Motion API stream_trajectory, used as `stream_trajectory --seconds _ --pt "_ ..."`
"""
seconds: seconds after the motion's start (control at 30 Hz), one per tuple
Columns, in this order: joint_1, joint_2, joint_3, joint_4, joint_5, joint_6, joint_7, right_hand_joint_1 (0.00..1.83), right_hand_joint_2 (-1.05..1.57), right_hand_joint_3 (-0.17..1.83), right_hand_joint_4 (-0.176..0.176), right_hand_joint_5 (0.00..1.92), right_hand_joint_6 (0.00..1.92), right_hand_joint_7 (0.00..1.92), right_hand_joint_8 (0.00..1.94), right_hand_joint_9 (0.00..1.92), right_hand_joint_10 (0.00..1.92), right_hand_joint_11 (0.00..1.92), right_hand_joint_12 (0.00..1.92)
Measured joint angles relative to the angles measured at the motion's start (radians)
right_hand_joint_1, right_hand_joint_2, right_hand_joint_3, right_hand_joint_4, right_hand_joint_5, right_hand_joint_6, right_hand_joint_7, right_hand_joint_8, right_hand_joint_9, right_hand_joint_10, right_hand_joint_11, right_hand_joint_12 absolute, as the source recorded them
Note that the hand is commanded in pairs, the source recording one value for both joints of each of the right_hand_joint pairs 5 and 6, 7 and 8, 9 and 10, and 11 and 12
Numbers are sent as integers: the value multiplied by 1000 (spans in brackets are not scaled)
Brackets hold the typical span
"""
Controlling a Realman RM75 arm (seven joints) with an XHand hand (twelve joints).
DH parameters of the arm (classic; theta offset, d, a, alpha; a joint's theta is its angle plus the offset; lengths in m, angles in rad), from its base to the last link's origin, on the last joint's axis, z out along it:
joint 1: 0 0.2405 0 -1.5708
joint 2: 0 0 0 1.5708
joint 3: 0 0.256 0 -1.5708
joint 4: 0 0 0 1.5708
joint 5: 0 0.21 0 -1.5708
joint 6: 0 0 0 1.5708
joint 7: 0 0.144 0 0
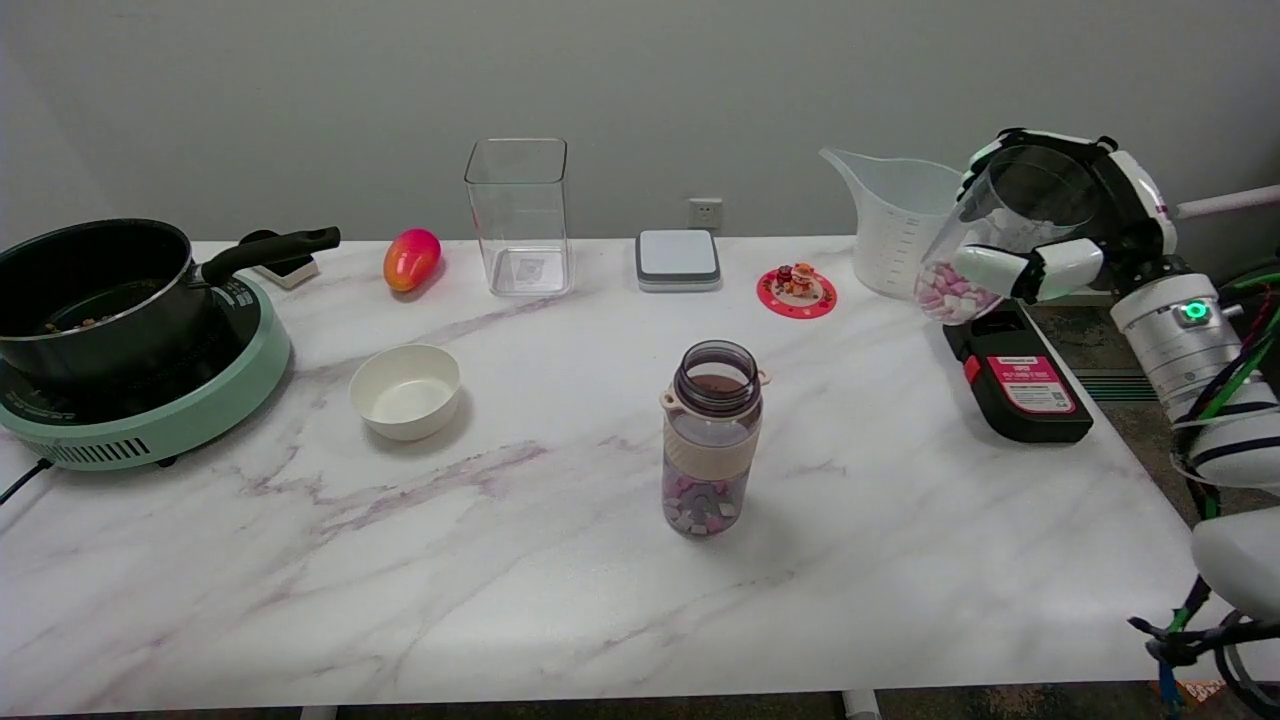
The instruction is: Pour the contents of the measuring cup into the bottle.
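My robot hand (1060,225) is up in the air over the far right corner of the surface (560,580), fingers wrapped around a clear cup (1000,235), so it is closed on the cup and holds it clear of the surface. The cup tilts, its mouth turned up and toward me, with pink and white bits (950,290) lying in its lower end. Just behind it stands a bigger measuring jug (895,225), and under it lies a black box with a red label (1020,385). The bottle (710,440) stands upright near the middle of the surface, well apart from my hand, to the left and nearer the front edge. Its mouth is open, and some pink and white bits already sit in its bottom.
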Motion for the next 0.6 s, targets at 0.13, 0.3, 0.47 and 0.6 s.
stream_trajectory --seconds 0.13,0.3,0.47,0.6 --pt "-49 4 33 58 -19 -29 -1 1548 625 836 0 1442 1442 1412 1412 1306 1306 1133 1133" --pt "-87 13 46 118 -63 -70 -3 1548 661 815 0 1458 1458 1421 1421 1312 1312 1144 1144" --pt "-97 28 32 165 -125 -113 -5 1549 666 824 0 1455 1455 1422 1422 1314 1314 1149 1149" --pt "-91 42 6 202 -191 -157 -6 1554 649 848 0 1451 1451 1421 1421 1314 1314 1150 1150"
